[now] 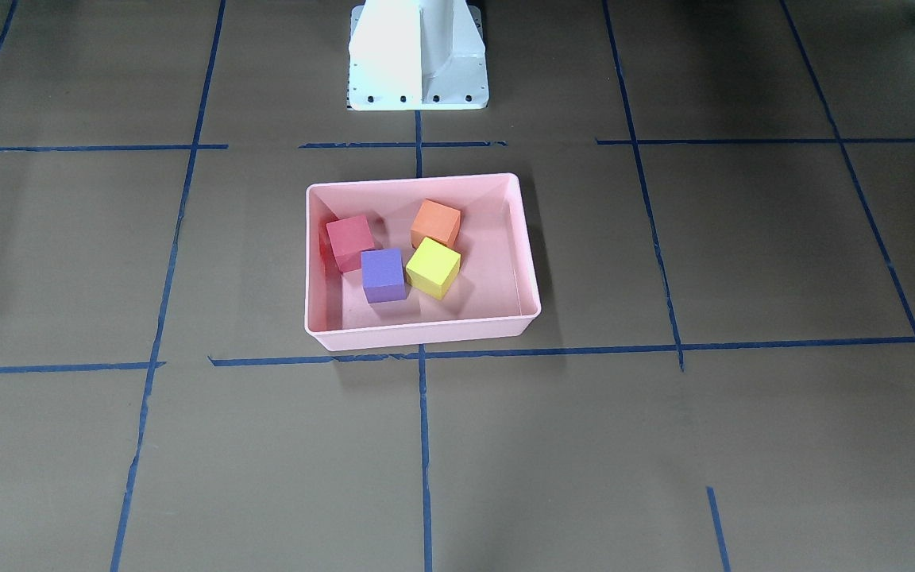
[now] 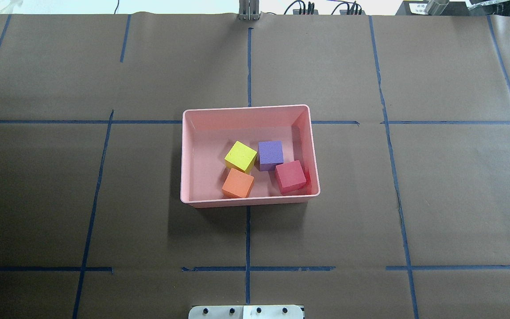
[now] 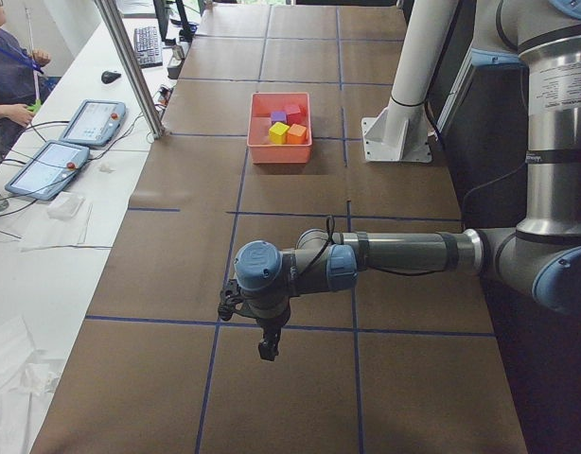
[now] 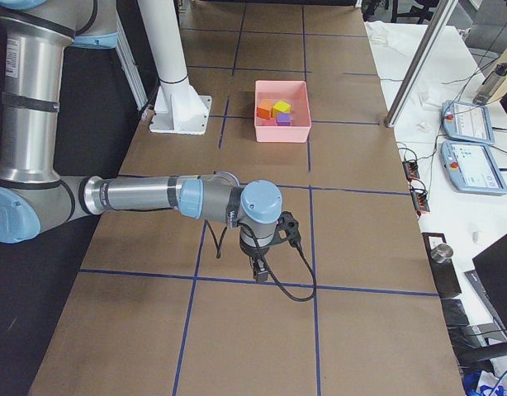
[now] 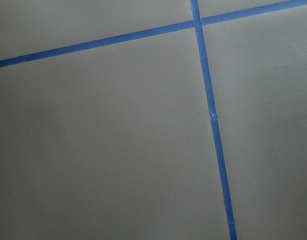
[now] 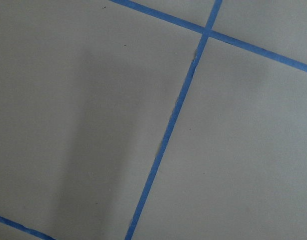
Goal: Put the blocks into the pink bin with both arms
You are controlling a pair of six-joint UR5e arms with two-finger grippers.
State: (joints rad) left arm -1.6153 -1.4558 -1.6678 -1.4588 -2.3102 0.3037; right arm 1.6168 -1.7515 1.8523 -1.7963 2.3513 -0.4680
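Note:
The pink bin [image 2: 188, 155] stands mid-table and holds all the blocks: yellow [image 2: 240, 156], purple [image 2: 270, 154], red-pink [image 2: 290, 176] and orange [image 2: 237, 183]. It also shows in the front-facing view [image 1: 525, 262], with red-pink [image 1: 349, 241], purple [image 1: 383, 273], yellow [image 1: 433, 266] and orange [image 1: 435, 222] blocks. My left gripper [image 3: 268, 348] shows only in the left side view, far from the bin, pointing down over bare table. My right gripper [image 4: 259, 271] shows only in the right side view, likewise far from the bin. I cannot tell whether either is open or shut.
The white pedestal base [image 1: 418, 59] stands behind the bin. Blue tape lines grid the brown table. Both wrist views show only bare table and tape. An operator [image 3: 7, 76] with tablets sits at a side desk.

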